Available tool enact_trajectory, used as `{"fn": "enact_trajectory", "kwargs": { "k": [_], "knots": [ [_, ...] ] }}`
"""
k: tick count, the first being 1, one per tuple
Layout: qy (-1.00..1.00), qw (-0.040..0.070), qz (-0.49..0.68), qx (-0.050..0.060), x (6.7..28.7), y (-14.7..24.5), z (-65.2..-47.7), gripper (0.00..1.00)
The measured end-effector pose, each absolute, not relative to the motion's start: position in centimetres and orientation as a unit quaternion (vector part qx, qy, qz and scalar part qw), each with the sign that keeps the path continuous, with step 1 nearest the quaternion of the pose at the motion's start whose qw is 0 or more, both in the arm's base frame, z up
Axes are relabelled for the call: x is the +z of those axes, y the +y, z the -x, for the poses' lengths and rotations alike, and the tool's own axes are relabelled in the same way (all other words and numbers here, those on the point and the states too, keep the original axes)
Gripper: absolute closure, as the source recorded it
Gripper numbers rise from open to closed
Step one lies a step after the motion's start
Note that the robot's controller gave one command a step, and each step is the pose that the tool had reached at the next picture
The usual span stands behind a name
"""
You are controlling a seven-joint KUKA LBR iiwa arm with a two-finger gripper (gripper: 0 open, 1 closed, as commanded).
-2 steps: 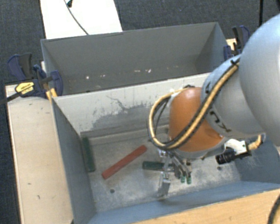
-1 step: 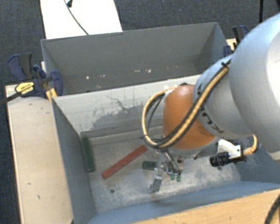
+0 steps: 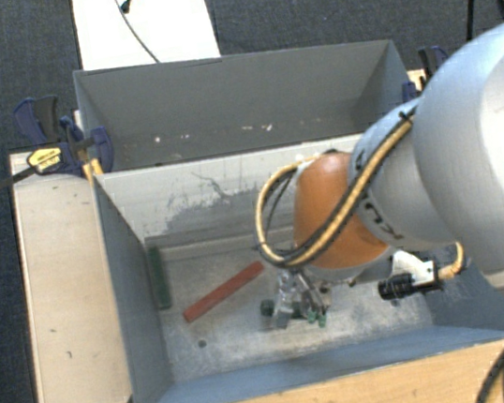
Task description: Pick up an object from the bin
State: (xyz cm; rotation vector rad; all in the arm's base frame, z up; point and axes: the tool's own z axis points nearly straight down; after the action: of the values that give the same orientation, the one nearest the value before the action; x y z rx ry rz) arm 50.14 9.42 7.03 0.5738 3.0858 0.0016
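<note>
Red stick (image 3: 224,292) - a flat, long piece - lies on the floor of the grey bin (image 3: 141,308), a little left of the middle. It lies slanted: its lower end points to the near-left corner and its higher end points to the far wall. Nothing holds it.

The claw (image 3: 296,310) is low over the floor near the middle of the bin, just beside the stick's right end but apart from it and closer to the near wall. How far the claw is open cannot be told, because the arm's wrist covers much of it. Whether it has hold of anything cannot be told either. At its tip there is a small green spot (image 3: 320,320); it is too small to say if it is a loose thing or a part of the claw.

A dark green bar (image 3: 159,277) lies along the left wall, well apart from the claw.

Above the claw is the arm's orange cover (image 3: 330,217), and yellow-black cables (image 3: 273,240) loop round its left side.
</note>
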Motion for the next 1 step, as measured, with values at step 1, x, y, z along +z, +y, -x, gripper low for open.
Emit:
{"fn": "enact_trajectory", "kwargs": {
  "k": [1],
  "knots": [
    [0.984,0.002,-0.181,0.001,9.33,9.43,-50.24,1.0]
  ]
}}
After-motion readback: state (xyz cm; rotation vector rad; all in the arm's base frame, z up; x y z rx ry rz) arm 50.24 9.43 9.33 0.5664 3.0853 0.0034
